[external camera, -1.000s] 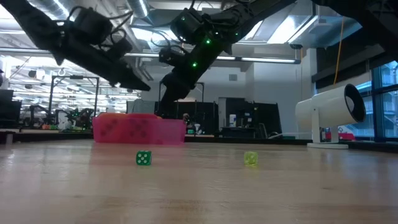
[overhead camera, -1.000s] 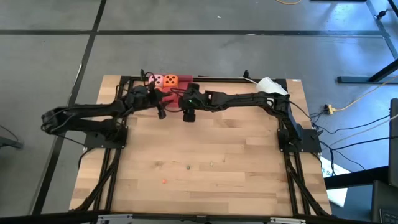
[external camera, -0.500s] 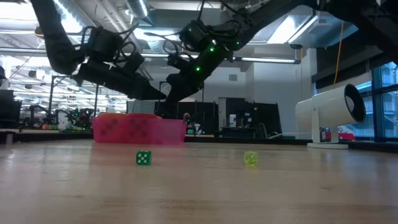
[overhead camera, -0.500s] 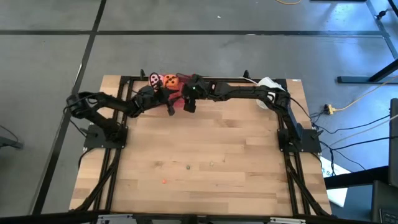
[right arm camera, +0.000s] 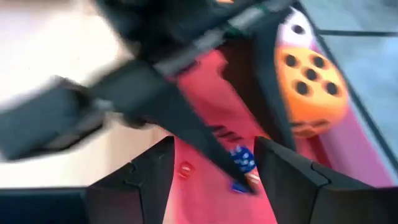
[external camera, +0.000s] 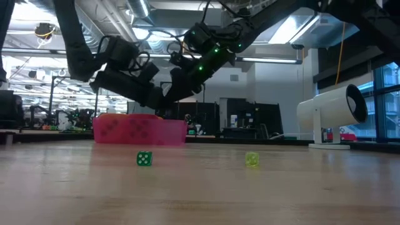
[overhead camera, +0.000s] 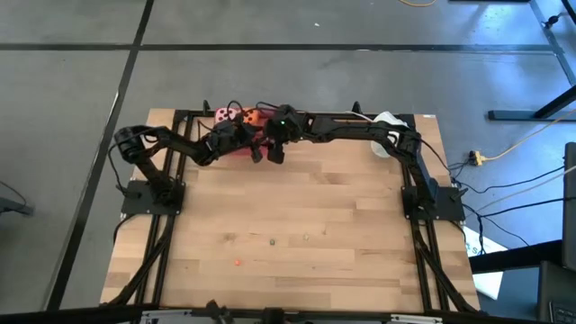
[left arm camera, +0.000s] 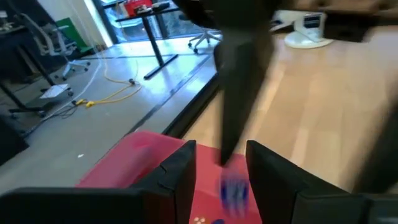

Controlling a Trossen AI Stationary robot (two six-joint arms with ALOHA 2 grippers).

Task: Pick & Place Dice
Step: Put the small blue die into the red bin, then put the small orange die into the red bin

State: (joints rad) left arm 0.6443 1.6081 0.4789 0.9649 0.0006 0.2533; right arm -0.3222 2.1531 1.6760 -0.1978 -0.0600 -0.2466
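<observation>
Both grippers hang over the red tray point(overhead camera: 236, 148) at the far table edge: the left gripper point(left arm camera: 219, 163) and right gripper point(right arm camera: 214, 163) are each part open, holding nothing. They are just beside each other, so I judge a collision between them the main risk. The orange die point(right arm camera: 309, 87) lies in the tray near the rim, while the near table point(overhead camera: 297, 211) gives open room.

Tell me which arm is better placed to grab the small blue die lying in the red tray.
Right, narrowly. The right gripper has the small blue die between its open fingertips over the flat red tray; the left gripper also hovers there.
</observation>
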